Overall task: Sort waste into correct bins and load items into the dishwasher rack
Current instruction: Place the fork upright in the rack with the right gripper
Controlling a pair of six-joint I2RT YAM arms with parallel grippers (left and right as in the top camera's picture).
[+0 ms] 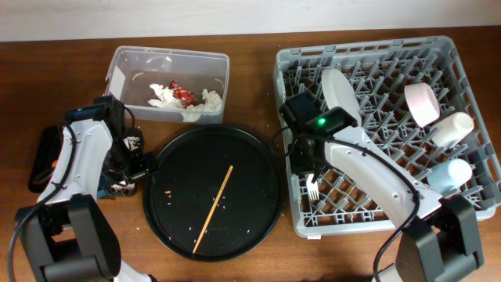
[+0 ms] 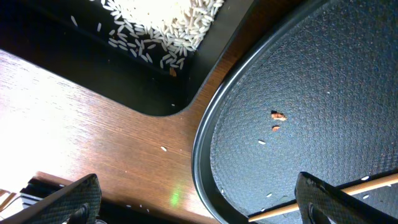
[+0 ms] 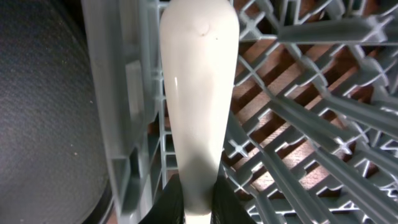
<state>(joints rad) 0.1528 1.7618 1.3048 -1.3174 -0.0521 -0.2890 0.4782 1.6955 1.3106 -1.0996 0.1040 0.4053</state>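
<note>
White plastic fork (image 3: 196, 93), smooth glossy handle pinched by right fingers (image 3: 160, 208), against grey lattice rack (image 3: 298, 124), left fingers (image 2: 68, 199) spread

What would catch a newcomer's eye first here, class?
The round black tray fills the table's centre, bare but for a wooden stick and crumbs. To its right, the grey rack holds dishes, and the right end effector grips a white fork at its tray-side edge. A red wrapper shows among tissues in the clear tub behind.

Your clear tub (image 1: 117, 66) at 11 o'clock holds tissues (image 1: 207, 102) and a red wrapper (image 1: 183, 95). Your grey rack (image 1: 470, 70) at 3 o'clock carries an upright plate (image 1: 340, 92), bowl (image 1: 423, 103), white cup (image 1: 452, 128), blue cup (image 1: 449, 174) and fork (image 1: 313, 188).
</note>
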